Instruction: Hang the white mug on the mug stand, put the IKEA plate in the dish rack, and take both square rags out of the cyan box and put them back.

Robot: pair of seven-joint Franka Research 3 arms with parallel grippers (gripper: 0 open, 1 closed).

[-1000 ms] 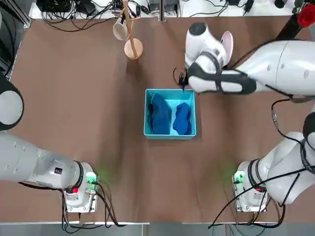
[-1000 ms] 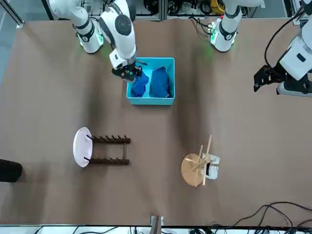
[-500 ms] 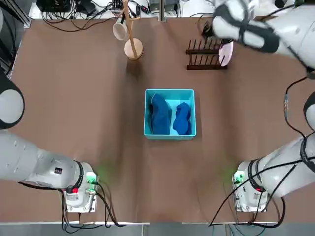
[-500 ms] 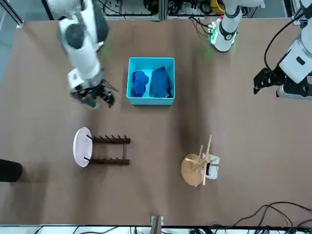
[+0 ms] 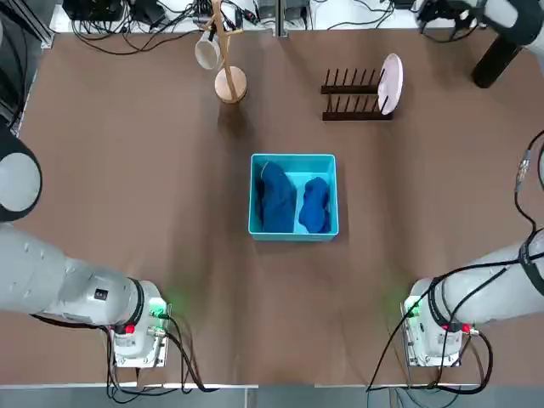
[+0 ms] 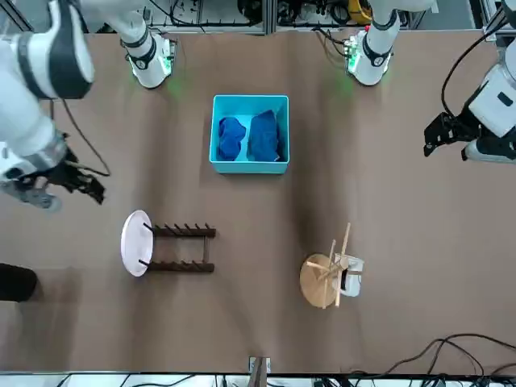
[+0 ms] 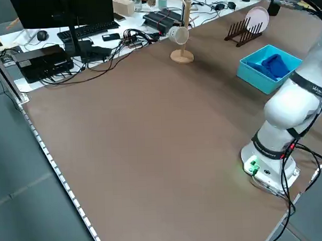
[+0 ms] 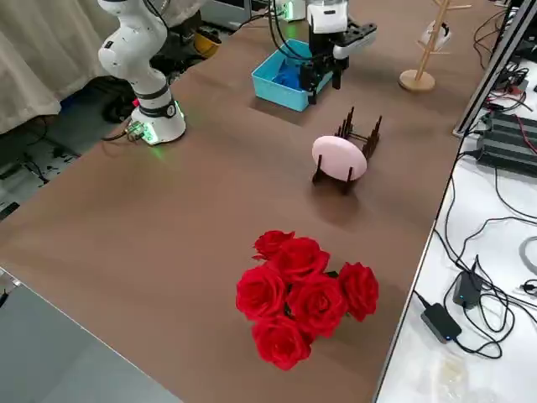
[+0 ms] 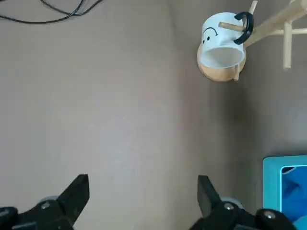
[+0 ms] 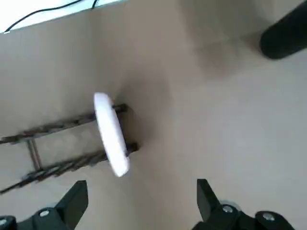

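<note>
Brown table (image 5: 127, 170), red roses (image 8: 302, 298) only in right side view

Brown counter (image 5: 136, 187), bearing cyan box (image 5: 293, 229) at centre, dark dish rack (image 5: 353, 93) and light wooden mug stand (image 5: 229, 83) toward far edge, red rose bouquet (image 8: 304, 294) at right, arm bases along near edge.

Top view: the cyan box (image 5: 293, 228) sits at the frame's centre, both square rags (image 5: 293, 202) side by side inside it. Upper left of it stands the mug stand (image 5: 229, 82) — the white mug (image 5: 206, 53) hangs from it. Upper right, the dish rack (image 5: 350, 94) holds the IKEA plate (image 5: 390, 83) upright at its right end.
</note>
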